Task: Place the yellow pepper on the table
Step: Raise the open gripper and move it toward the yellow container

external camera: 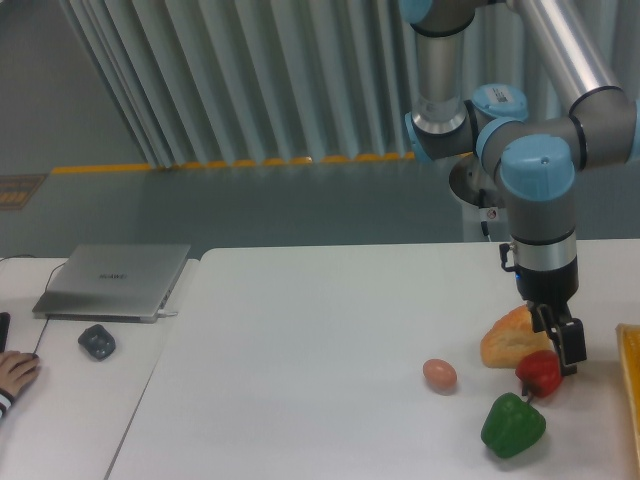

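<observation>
A bread roll [508,338], golden-brown and matte, lies on the white table [300,340] at the right. My gripper [558,340] points straight down at the roll's right end, and its dark fingers [572,345] are open and empty. A small red pepper [540,373] sits lower than the gripper and is partly hidden by the fingertips.
A green pepper [513,425] stands near the front edge. A brown egg [440,374] lies left of the peppers. An orange-yellow edge [632,390] shows at the far right. On the side desk are a laptop [115,280], a dark small object [97,342] and a hand [15,372].
</observation>
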### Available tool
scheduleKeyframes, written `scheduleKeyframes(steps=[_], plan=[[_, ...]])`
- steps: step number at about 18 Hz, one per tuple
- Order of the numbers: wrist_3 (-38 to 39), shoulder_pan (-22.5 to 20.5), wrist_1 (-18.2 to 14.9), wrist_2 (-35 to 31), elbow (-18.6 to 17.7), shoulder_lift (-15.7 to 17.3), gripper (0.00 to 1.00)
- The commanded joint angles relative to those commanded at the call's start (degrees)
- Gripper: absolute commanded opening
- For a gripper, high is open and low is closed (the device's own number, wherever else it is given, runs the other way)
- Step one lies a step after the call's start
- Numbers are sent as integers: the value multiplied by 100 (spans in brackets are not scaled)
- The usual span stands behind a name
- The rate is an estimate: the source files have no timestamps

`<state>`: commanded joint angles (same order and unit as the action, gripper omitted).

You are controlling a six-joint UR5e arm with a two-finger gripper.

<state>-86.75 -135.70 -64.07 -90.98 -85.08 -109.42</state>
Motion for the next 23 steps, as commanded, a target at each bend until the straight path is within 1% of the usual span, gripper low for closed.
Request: scheduleKeyframes(steps=[4,9,12,14,15,17,18,21,23], plan=[[9,-9,17,150,-18,26,100],[44,-9,26,151,-70,-9,100],[88,-53,35,142,-272,26,100],[79,-132,44,151,-281,35,100],[88,-193,96,159,-264,53,100],[44,-264,376,203,-264,35,100],[44,-299,465,195,-229,26,100],[-52,-334,501,142,-176,-79,100],[-577,-544,501,142,-159,-97,100]])
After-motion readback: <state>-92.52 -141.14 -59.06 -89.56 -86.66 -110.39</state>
